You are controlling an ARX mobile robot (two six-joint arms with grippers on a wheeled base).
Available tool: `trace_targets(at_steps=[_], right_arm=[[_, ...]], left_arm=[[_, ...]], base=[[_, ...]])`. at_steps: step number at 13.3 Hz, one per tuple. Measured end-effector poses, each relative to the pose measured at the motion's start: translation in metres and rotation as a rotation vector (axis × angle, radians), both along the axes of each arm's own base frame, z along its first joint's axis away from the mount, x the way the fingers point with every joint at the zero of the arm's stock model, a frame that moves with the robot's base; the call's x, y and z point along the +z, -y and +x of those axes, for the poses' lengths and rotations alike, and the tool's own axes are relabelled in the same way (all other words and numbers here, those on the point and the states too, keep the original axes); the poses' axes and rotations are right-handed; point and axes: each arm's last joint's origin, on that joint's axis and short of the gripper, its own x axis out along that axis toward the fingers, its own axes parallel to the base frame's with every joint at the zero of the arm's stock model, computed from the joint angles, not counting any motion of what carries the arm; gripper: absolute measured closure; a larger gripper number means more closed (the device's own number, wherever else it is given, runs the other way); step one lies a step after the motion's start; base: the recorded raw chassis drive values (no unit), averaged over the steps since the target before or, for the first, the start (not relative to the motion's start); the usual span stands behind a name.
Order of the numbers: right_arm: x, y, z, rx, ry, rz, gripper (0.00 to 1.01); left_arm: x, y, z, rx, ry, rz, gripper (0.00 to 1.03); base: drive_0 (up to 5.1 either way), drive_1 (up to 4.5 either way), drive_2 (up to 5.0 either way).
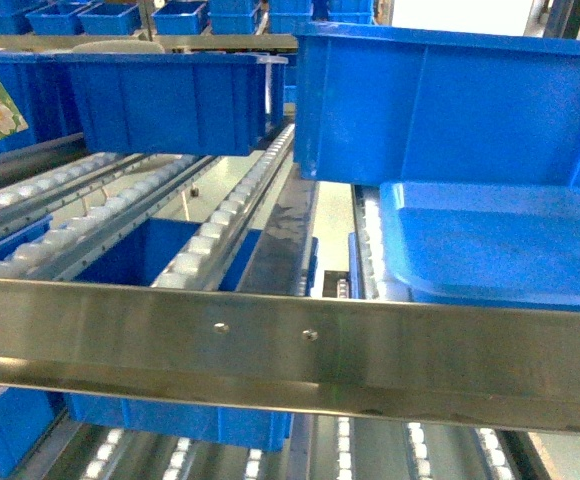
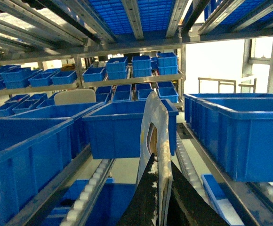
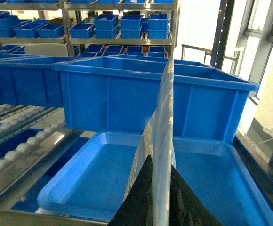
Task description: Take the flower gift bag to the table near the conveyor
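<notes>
The shiny steel-framed conveyor, with its sloping tracks of small white rollers, is filling the head view, its front rail running just below both grippers. A large deep blue plastic bin is sitting straight ahead of the right gripper, with a shallow blue plastic tray lying beneath it. That gripper's black fingers are pinching a thin silvery sheet seen edge-on; I cannot tell what it is.

The left gripper is pressing together on the lower edge of the small paper flower gift bag, which is standing upright above it. The table is not showing in any view.

Judging from this, the tall bag is risking a snag on the bins ahead or the rails overhead as it is carried out. The narrow edge grip is also inviting a slip or tear.
</notes>
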Motion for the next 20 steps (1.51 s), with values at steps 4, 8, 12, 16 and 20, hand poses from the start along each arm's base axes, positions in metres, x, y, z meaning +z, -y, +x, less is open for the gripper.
trace_targets(at_steps=[4,8,12,16,20], right_arm=[[-0.0006,-0.0002,0.0006,0.0,-0.006,-0.001,0.98],[-0.0009,-0.0002,0.0008,0.001,-0.007,-0.002,0.98],[-0.0004,-0.0002,0.0006,0.001,-0.003,-0.001,0.98],[-0.0004,-0.0002,0.0005,0.0,-0.003,-0.001,0.98],[-0.0007,-0.0002,0.0007,0.001,-0.006,-0.001,0.98]], left_arm=[[-0.0001,-0.0001,-0.0003,0.0,-0.001,0.0,1.01],[-0.0005,-0.0004,-0.0003,0.003,-0.002,0.0,1.01],[-0.0004,-0.0004,0.0,0.003,-0.001,0.0,1.01],[-0.0003,-0.0004,-0.0003,0.003,0.0,0.0,1.01],[-0.0005,-0.0004,-0.0003,0.003,-0.002,0.0,1.01]], base=[[-4.4,0.82,4.1],[-4.4,0.82,4.1],[-4.4,0.82,4.1],[-4.4,0.82,4.1],[-4.4,0.82,4.1]])
